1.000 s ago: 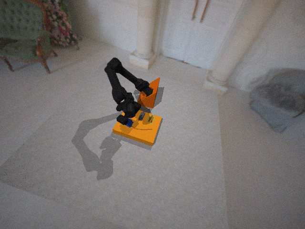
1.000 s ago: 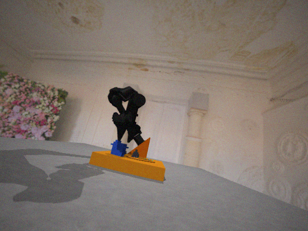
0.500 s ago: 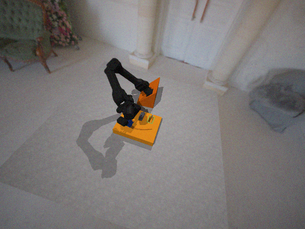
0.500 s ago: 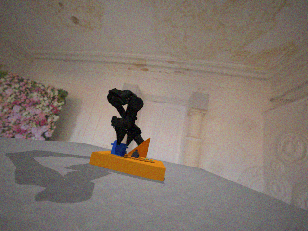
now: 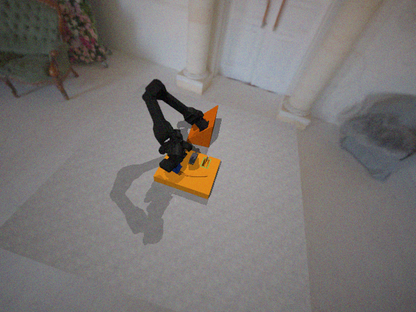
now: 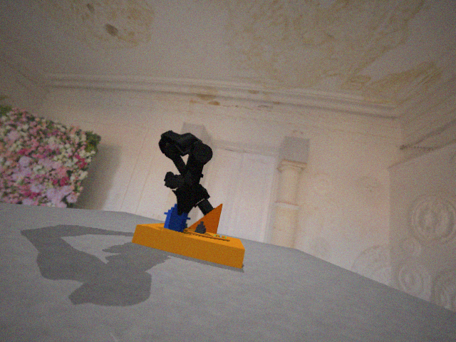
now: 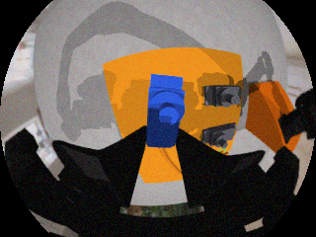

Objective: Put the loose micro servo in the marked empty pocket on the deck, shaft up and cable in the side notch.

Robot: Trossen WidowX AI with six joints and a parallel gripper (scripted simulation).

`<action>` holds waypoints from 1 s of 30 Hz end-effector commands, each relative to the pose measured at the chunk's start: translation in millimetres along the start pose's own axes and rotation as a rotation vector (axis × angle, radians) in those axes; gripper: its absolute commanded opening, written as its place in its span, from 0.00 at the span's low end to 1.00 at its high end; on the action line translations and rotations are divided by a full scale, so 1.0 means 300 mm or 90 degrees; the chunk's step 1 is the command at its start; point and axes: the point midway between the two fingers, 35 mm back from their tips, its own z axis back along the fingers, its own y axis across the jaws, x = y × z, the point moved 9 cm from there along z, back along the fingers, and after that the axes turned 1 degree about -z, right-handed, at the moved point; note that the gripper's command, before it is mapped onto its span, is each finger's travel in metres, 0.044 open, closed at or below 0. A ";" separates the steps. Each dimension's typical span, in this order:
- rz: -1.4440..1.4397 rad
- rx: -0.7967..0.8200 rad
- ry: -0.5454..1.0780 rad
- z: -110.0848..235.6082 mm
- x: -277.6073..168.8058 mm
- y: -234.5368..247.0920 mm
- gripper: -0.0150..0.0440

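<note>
The room is pale, with a white door (image 5: 265, 43) and stone columns (image 5: 198, 43) along the far wall, a green armchair (image 5: 23, 43) and a bank of flowers (image 5: 82, 30) at far left, and a grey cushion (image 5: 379, 134) at right

The grey, finely speckled table (image 5: 84, 201) spreads wide on every side of the work, with broad open room to the near, left and right; the arm's shadow falls across it to the near left

The black arm (image 5: 157, 114) rises from the far side, folds at its elbow and bends down over the left end of the orange deck (image 5: 194, 182), a flat slab with straight edges. An orange wedge (image 5: 201, 132) stands just beyond the deck's far edge, close beside the arm's base, and crowds that side

The hand (image 7: 164, 137) is low over the deck's left end, narrowed onto the blue micro servo (image 7: 165, 109). In the wrist view its dark fingers press the body from either side, with the round shaft facing the camera. The servo stands upright on the deck, well apart from its goal

Two grey servos sit in the deck between the blue one and the marked pocket (image 5: 205, 162), near the far right edge. A thin green outline frames the pocket; any lettering is too small to tell. A thin cable (image 5: 196, 175) lies across the deck's top, near the middle
</note>
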 end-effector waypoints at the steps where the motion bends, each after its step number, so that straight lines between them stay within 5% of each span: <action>1: 0.004 0.002 -0.002 0.009 0.000 0.001 0.31; 8: 0.004 0.001 -0.002 0.097 0.015 -0.016 0.25; 30: 0.004 0.001 -0.002 0.099 0.015 -0.057 0.25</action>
